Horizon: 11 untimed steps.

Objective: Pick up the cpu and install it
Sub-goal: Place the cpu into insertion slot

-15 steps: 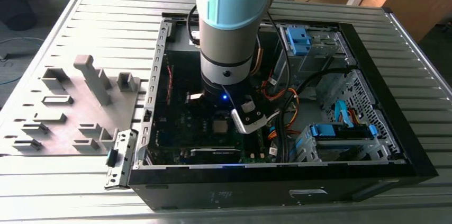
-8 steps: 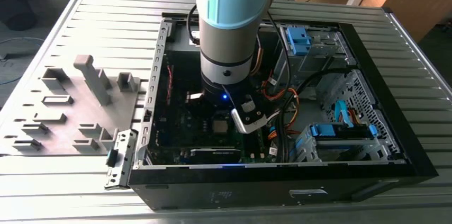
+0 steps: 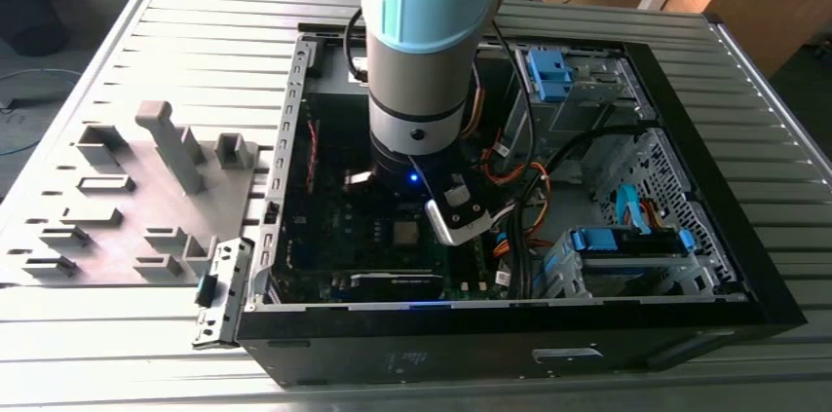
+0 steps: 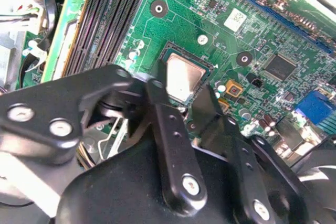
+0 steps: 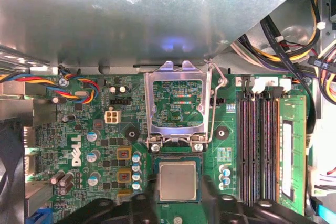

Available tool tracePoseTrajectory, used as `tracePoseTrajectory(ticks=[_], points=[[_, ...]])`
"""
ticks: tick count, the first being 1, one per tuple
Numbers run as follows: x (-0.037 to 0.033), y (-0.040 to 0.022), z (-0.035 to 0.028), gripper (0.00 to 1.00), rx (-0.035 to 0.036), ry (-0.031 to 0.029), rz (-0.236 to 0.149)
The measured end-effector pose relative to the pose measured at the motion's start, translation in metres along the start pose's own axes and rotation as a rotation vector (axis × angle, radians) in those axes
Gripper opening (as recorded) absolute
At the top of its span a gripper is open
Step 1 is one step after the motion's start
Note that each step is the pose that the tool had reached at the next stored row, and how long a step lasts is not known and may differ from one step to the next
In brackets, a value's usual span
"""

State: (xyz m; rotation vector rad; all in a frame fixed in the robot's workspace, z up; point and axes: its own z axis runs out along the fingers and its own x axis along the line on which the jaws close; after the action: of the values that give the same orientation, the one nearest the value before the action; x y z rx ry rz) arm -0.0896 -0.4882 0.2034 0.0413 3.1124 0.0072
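Reaching down into the open computer case (image 3: 494, 329) lying on the slatted metal surface (image 3: 195, 22), your arm (image 3: 416, 42) is hanging right above the socket (image 5: 178, 158) on the green motherboard (image 5: 79, 129).

The cpu (image 5: 178, 180) is sitting flat inside the socket with its silvery-grey top facing up, and it is showing in both wrist views (image 4: 184, 77).

Your jaws are standing parted, with one black fingertip (image 5: 144, 203) on each side of the socket. They are spread a little wider than the chip. In the first wrist view a thin dark strip of the socket's frame is showing between the chip and each finger, so the jaws are gripping nothing.

The metal load plate (image 5: 175, 70) is standing swung open at the socket's far edge, and its lever wire is lying alongside it. The dark memory slots (image 5: 260, 145) are running in parallel rows just beside the socket. A bundle of coloured wires (image 5: 79, 85) is curling across the board on the socket's other side.

In the exterior view, a grey moulded tray (image 3: 131, 207) is resting on the surface outside the case, well apart from the socket, toward the exterior view's left.
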Motion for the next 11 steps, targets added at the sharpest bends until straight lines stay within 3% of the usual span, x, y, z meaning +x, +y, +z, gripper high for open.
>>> tracePoseTrajectory(ticks=[4, 5, 7, 11], points=[[0.0000, 0.0000, -0.0001, 0.29, 0.0000, 0.0000, 0.000], [0.0000, 0.0000, -0.0002, 0.29, 0.0000, 0.0000, 0.000], [0.0000, 0.0000, -0.0002, 0.17, 0.0000, 0.0000, 0.000], [0.0000, 0.0000, -0.0004, 0.11, 0.0000, 0.0000, 0.000]])
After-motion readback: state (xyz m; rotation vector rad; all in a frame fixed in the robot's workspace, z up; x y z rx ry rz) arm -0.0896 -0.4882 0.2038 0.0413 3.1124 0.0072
